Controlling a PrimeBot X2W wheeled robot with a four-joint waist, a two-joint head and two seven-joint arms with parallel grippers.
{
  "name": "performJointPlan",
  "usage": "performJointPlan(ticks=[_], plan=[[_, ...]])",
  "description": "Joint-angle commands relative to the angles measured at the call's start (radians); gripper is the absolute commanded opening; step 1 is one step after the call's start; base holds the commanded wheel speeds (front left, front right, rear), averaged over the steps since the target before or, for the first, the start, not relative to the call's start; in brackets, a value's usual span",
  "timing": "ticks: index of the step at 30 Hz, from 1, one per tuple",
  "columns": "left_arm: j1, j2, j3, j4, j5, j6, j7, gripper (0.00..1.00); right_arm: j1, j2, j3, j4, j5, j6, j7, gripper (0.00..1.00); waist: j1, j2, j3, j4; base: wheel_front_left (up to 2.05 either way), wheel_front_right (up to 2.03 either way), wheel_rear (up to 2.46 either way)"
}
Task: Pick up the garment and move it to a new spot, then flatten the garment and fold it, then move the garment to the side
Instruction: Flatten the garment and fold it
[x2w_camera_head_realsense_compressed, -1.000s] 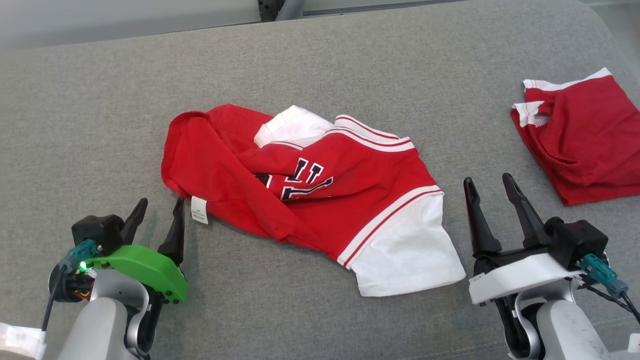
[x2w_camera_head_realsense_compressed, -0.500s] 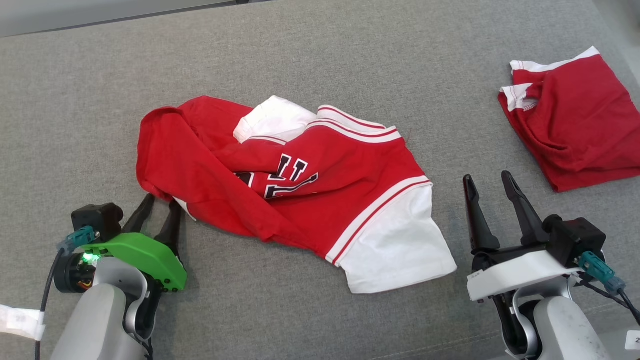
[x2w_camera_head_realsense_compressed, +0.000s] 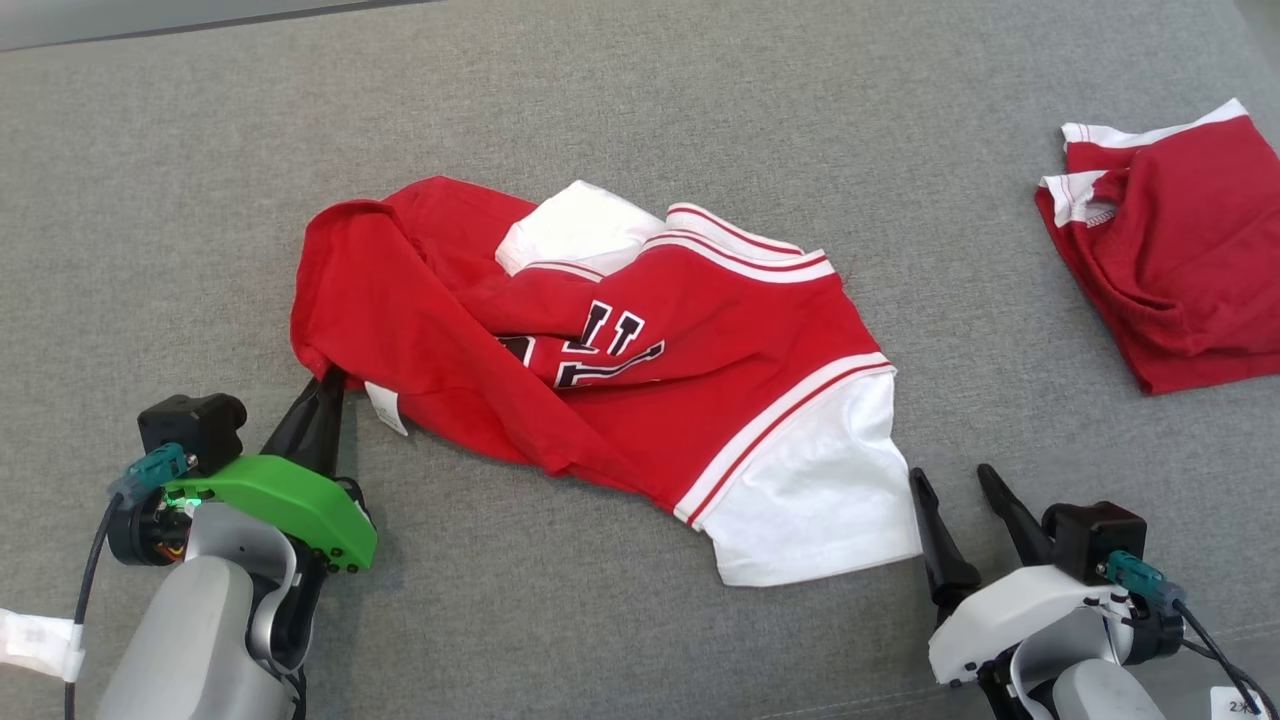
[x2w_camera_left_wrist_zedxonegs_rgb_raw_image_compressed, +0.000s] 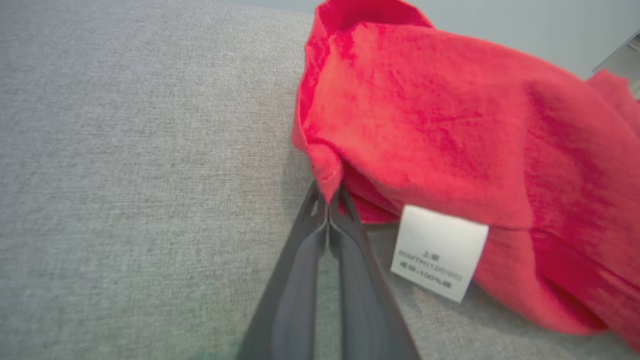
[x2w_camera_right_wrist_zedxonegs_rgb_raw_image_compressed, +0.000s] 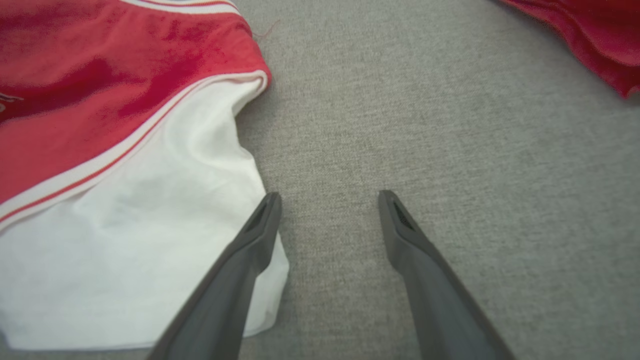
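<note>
- Garment (x2w_camera_head_realsense_compressed: 640, 350): red with white sleeves and dark lettering, it lies crumpled in the middle of the grey surface (x2w_camera_head_realsense_compressed: 200, 150), one layer flopped over another.
- Our left gripper (x2w_camera_left_wrist_zedxonegs_rgb_raw_image_compressed: 327, 210) has its jaws pressed together on a fold of red hem at the garment's left edge, just beside the white label (x2w_camera_left_wrist_zedxonegs_rgb_raw_image_compressed: 439, 252). Only a small bite of cloth sits between the tips.
- Our right gripper (x2w_camera_right_wrist_zedxonegs_rgb_raw_image_compressed: 330, 196) hovers with jaws spread wide and empty, just beside the white sleeve (x2w_camera_head_realsense_compressed: 810, 490) at the garment's near right corner. One finger overlaps the sleeve's edge in the wrist view, and we cannot tell whether it touches.
- Another red piece, the folded shirt (x2w_camera_head_realsense_compressed: 1170, 280), lies well apart at the far right.
- We judge the cloth light, soft and limp. It will sag and trail from any single hold, and a shallow pinch may slip out once lifted.
- We reckon hems and sleeve cuffs are the best holds, since a doubled, stitched edge gives the jaws more to bite. A second hold on the white sleeve would let us carry the garment spread between both arms rather than bunched.
</note>
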Motion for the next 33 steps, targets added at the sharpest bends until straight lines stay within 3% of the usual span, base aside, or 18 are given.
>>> performJointPlan(ticks=[1,7,17,18,19,20,26,33], plan=[[0.004,0.008,0.000,-0.005,0.011,0.008,-0.001,0.00,0.007,-0.003,0.008,0.007,0.013,0.000,-0.004,1.00,0.0000,0.0000,0.004,0.005,0.00,0.00,0.00],[0.018,0.018,0.005,-0.027,0.005,0.018,-0.007,0.00,0.011,0.001,0.064,0.056,0.044,0.000,-0.002,1.00,0.0000,0.0000,0.010,0.004,0.00,0.00,0.00],[0.037,0.024,0.001,-0.052,-0.006,0.032,0.003,0.00,0.035,-0.006,0.131,0.017,0.091,0.000,0.016,1.00,0.0000,0.0000,0.009,0.007,0.00,0.00,0.00],[0.037,0.024,0.001,-0.054,-0.006,0.032,0.003,0.00,0.035,-0.006,0.129,0.023,0.092,0.000,0.023,0.46,0.0000,0.0000,0.008,0.008,0.00,0.00,0.00],[0.037,0.025,0.000,-0.059,-0.005,0.033,-0.001,0.00,0.034,-0.005,0.126,0.028,0.093,0.000,0.027,0.05,0.0000,0.0000,0.007,0.008,0.00,0.00,0.00],[0.036,0.027,0.001,-0.066,-0.003,0.033,-0.008,0.00,0.031,-0.004,0.122,0.031,0.095,0.000,0.028,0.00,0.0000,0.0000,0.007,0.009,0.00,0.00,0.00],[0.033,0.049,0.015,-0.151,0.010,0.053,-0.025,0.00,-0.039,0.001,0.087,-0.064,0.119,0.000,-0.066,0.00,0.0000,0.0000,-0.009,0.013,0.00,0.00,0.00],[0.018,0.096,0.051,-0.332,-0.035,0.068,0.054,0.00,-0.202,0.009,0.022,-0.201,0.113,0.000,-0.131,0.00,0.0000,0.0000,-0.037,0.014,0.00,0.00,0.00]])
